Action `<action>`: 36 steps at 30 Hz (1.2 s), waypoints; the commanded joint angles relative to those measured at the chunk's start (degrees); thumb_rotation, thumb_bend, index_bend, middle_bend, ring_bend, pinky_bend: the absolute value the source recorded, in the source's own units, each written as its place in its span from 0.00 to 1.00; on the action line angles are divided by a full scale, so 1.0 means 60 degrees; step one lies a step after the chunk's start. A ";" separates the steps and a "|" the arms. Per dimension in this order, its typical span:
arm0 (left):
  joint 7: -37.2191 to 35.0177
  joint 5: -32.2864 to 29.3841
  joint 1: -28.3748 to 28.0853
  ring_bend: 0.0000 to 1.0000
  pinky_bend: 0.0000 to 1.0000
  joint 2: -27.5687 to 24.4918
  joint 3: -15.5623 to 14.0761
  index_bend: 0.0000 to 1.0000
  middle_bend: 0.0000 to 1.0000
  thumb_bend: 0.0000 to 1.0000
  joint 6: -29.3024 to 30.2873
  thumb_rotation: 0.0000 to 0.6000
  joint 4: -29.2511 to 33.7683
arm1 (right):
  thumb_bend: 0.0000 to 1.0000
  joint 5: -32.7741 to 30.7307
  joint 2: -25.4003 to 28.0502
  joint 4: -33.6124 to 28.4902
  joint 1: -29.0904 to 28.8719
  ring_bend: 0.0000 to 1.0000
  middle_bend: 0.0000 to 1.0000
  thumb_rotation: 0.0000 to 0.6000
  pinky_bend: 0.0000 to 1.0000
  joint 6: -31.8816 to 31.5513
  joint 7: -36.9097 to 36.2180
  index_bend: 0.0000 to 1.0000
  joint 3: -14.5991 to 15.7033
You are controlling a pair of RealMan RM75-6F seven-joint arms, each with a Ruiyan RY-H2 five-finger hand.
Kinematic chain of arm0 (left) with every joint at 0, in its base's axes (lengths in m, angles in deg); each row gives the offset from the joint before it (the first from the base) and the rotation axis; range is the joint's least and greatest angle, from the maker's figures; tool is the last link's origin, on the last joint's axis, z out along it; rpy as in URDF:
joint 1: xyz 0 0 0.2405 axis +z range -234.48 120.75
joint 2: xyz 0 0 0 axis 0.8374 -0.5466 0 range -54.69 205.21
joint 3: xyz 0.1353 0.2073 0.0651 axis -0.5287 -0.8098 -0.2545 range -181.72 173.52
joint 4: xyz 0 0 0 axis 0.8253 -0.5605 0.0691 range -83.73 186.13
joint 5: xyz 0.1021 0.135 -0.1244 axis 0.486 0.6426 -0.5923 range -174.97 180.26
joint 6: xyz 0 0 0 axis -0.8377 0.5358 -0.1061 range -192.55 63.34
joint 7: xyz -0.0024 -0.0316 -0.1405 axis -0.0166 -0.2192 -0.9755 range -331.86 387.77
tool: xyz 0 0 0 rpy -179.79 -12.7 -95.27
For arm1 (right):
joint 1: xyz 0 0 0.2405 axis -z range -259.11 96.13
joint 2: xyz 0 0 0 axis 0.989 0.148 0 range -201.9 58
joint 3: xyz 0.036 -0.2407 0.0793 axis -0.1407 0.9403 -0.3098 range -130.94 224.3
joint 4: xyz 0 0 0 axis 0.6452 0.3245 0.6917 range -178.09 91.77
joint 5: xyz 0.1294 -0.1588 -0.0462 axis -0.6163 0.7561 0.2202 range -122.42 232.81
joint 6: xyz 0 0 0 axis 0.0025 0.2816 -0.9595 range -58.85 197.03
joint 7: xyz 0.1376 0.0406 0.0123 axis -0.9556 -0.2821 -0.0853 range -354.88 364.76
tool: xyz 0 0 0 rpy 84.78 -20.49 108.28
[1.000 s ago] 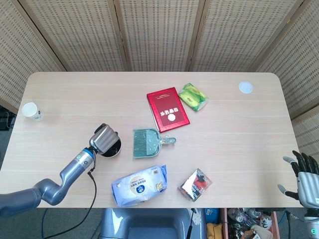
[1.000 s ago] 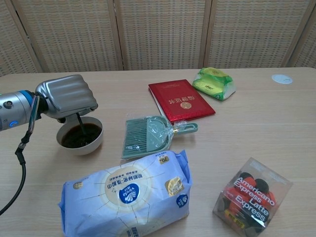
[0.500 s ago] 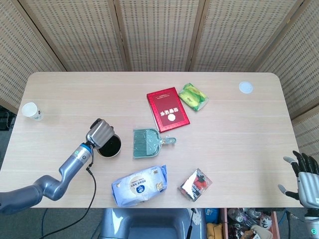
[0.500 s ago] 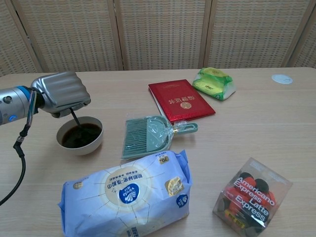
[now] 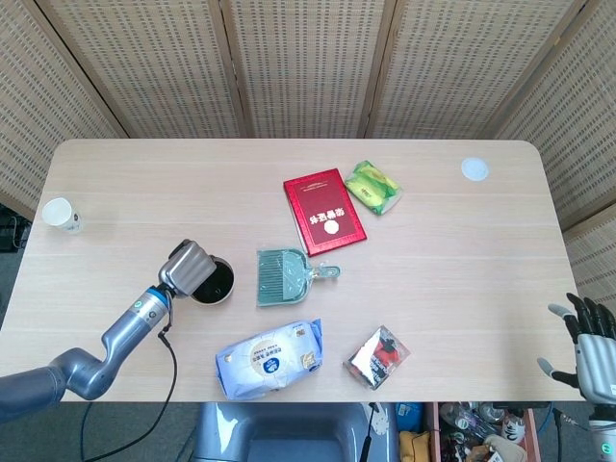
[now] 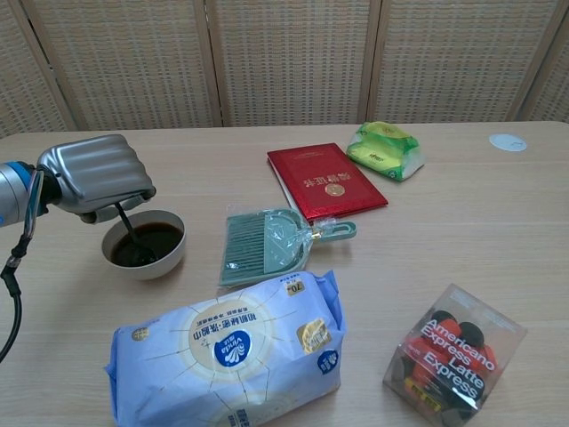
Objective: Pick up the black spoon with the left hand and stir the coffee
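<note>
Since the frame a second ago, your left hand [image 6: 93,175] has drawn back toward the tabletop's left edge, off the bowl's centre and over its left rim; the spoon [image 6: 124,228] still leans in from the left. Nothing else has shifted.

The spoon is a thin black rod, its lower end sunk in the coffee [image 6: 148,242], a dark glossy liquid filling a round pale bowl [image 6: 142,265]. The hand is ribbed grey metal, its fingers curled tight around the spoon's upper end; it sits knuckles-up above the bowl. The arm behind it is grey with a blue ring at the wrist, reaching in low from the left.

Your right hand [image 5: 589,348] hangs off the tabletop's [image 5: 462,260] near right corner, dark fingers spread, holding nothing.

Right of the bowl lies a flat green plastic dustpan [image 6: 267,246], ridged, in clear wrap. Behind it is a red hardback book [image 6: 325,180] with a gold seal, then a soft green packet [image 6: 384,149]. In front: a plump blue-and-white bag [image 6: 227,347] and a clear rigid box [image 6: 455,353] with white print. A paper cup [image 5: 60,213] stands at the far left edge; a white disc [image 5: 474,169] lies far right. The tabletop is pale wood grain.
</note>
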 commanded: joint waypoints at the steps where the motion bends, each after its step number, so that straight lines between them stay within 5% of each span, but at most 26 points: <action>1: 0.0033 0.0067 -0.0070 0.82 0.79 0.0176 0.0009 0.63 0.92 0.44 -0.0007 1.00 -0.0067 | 0.12 0.0003 0.0009 -0.0008 0.0012 0.01 0.16 1.00 0.04 -0.0018 0.0003 0.25 -0.0002; 18: 0.0042 -0.0272 -0.0374 0.82 0.79 0.1040 0.0430 0.63 0.92 0.44 -0.0161 1.00 -0.1394 | 0.12 -0.0087 0.0008 0.0016 0.0131 0.01 0.16 1.00 0.04 -0.0053 -0.0002 0.25 0.0018; 36: -0.0125 -0.0152 -0.0219 0.82 0.79 0.0437 0.0260 0.63 0.92 0.44 0.0034 1.00 -0.0168 | 0.12 -0.0067 -0.0079 0.0193 0.0099 0.01 0.16 1.00 0.04 -0.0026 -0.0188 0.25 -0.0048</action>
